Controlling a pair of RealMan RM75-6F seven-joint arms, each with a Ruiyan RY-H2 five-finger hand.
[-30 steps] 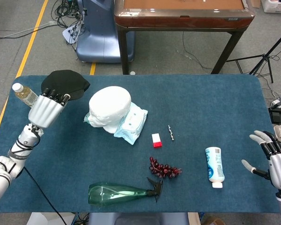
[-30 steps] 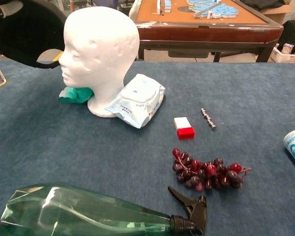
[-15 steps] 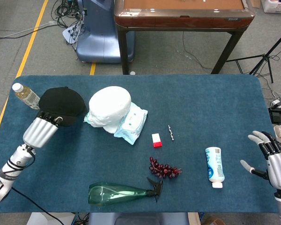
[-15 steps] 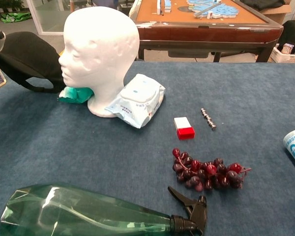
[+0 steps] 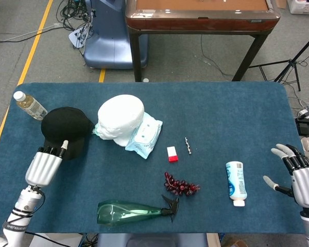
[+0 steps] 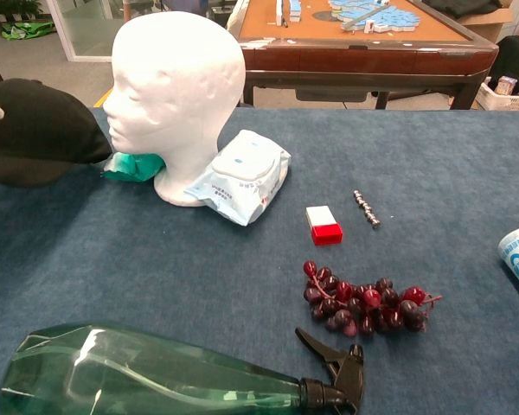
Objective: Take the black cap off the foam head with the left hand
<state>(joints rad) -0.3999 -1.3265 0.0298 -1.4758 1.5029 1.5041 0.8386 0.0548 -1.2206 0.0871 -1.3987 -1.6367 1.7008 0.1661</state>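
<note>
**Cap is off: set it down clean**

My left robot hand [image 5: 43,165] has the black cap [image 5: 65,130] pinched at its near rim, the crown just beyond the fingers, beside the bare foam head [image 5: 119,117] to its right. I'd lower it flat onto the worktop [image 5: 221,113], then release. My right robot hand [image 5: 298,175] hangs spread, holding nothing.

Lab: floor cables [image 5: 72,10], tripod [image 5: 293,64], taped line [image 5: 33,51].

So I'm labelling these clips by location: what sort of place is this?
Probably a robotics lab or workshop, not a home: a blue felt-covered table on a grey floor with loose cables, a yellow floor line and a tripod stand.
</note>
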